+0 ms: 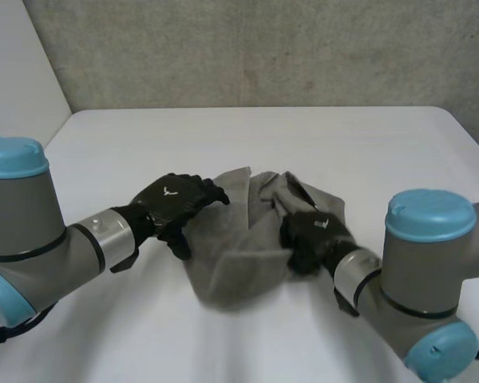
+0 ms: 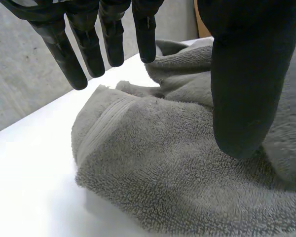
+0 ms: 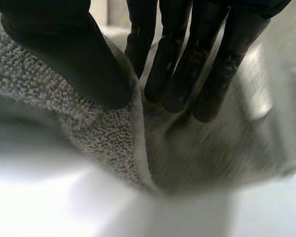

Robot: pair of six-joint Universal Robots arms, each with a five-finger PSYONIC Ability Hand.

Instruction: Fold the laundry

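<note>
Fingers (image 3: 173, 64) of right hand (image 1: 315, 233) are pinching towel (image 1: 239, 251) hem near table (image 1: 343, 144) middle, left hand (image 1: 172, 201) hovering spread; both should probably be gripping corners before lifting.

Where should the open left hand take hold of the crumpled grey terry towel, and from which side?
Probably best: the flat banded hem corner of the grey terry towel, below the fingertips of the left hand. Come from the bare white table side, where that edge lies exposed; the right hand pinches an edge on the other side.

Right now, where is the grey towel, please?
In the head view, the grey towel lies on the white table between the left robot hand and right robot hand.
</note>
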